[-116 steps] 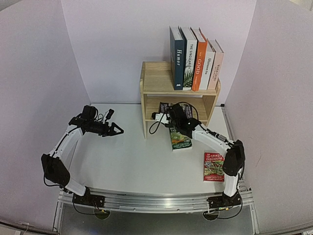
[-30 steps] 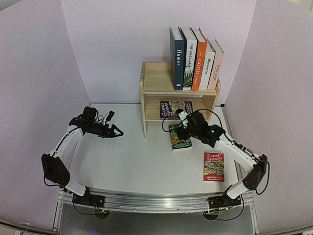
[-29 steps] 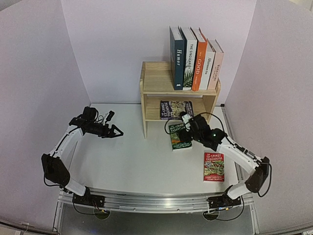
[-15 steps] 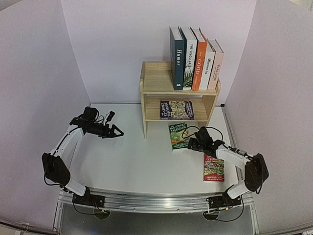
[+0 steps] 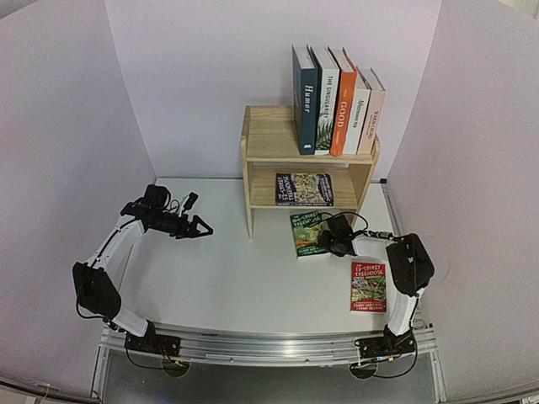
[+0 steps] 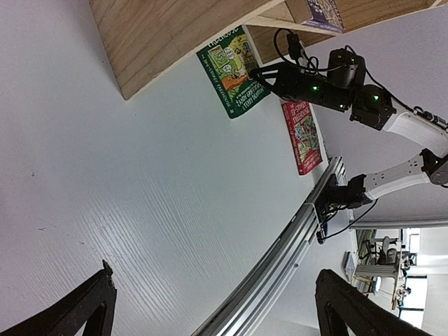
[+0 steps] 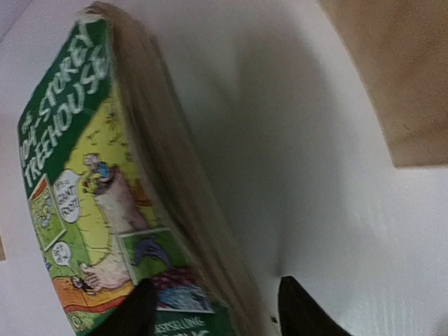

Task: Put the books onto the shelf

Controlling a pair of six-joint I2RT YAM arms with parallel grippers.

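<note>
Nearest the arm bases, the red Treehouse paperback (image 5: 368,286) lies flat on the table (image 5: 219,278), untouched. Just beyond it lies the green Treehouse paperback (image 5: 307,234), with the right gripper (image 5: 325,245) down at its right edge. Off to the left, the left gripper (image 5: 205,225) hovers wide open over bare table, holding nothing. Farther back, the wooden shelf (image 5: 253,168) holds the dark Treehouse paperback (image 5: 303,188) flat on its lower tier. Up top stand the dark blue Humor (image 5: 306,101), the orange GOOD (image 5: 342,105) and three pale-covered books (image 5: 357,109). So six look shelved and two remain, the green one apparently next. Only the right wrist view shows the right jaws parted either side of the green book's page edge, a gap showing on the table side, not clamped. Only the top view shows the upper tier.
</note>
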